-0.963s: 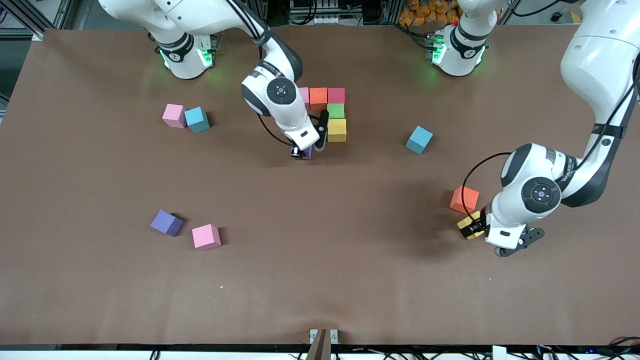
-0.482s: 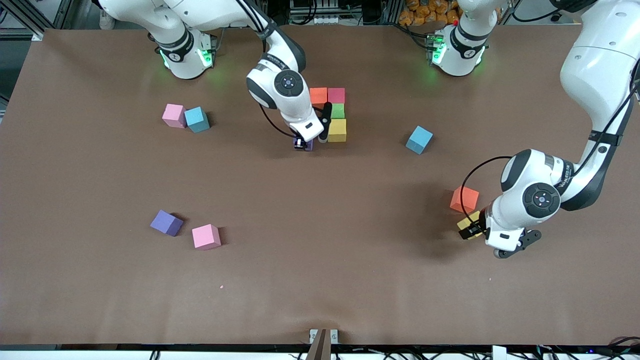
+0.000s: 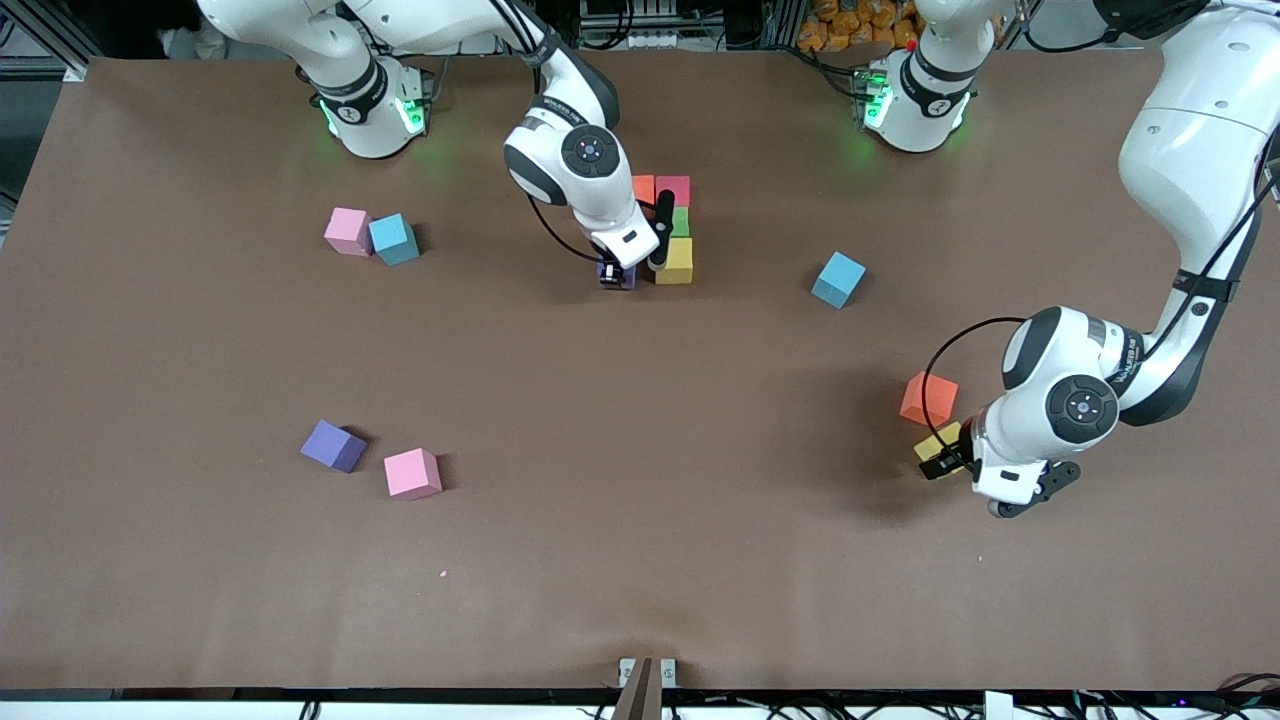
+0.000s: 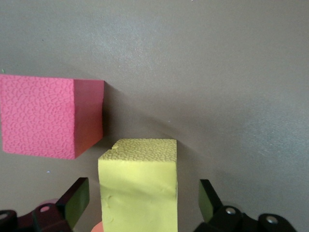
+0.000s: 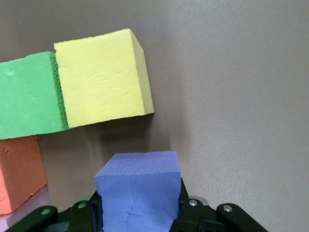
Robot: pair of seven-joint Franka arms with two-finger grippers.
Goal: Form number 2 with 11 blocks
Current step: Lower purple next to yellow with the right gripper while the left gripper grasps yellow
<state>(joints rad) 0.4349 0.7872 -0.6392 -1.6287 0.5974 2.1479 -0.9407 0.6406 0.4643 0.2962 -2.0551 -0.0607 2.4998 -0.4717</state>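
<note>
The purple cube (image 3: 617, 276), clamped in the right gripper (image 3: 616, 278), has been carried in beside the yellow cube (image 3: 675, 260) of the part-built number 2 (image 3: 672, 225). The left gripper (image 3: 943, 457) straddles a second yellow cube (image 4: 138, 186), fingers spread, touching neither side. An orange cube (image 3: 928, 398) sits just beside it. Light-blue cubes (image 3: 838, 279) are left aside.

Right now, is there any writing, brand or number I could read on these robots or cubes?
No text reads clearly.
Lettering on the left arm: too small to read.
Lettering on the right arm: too small to read.
Cubes: bare, including the purple block gripped by the right gripper and the yellow block inside the open left gripper.
</note>
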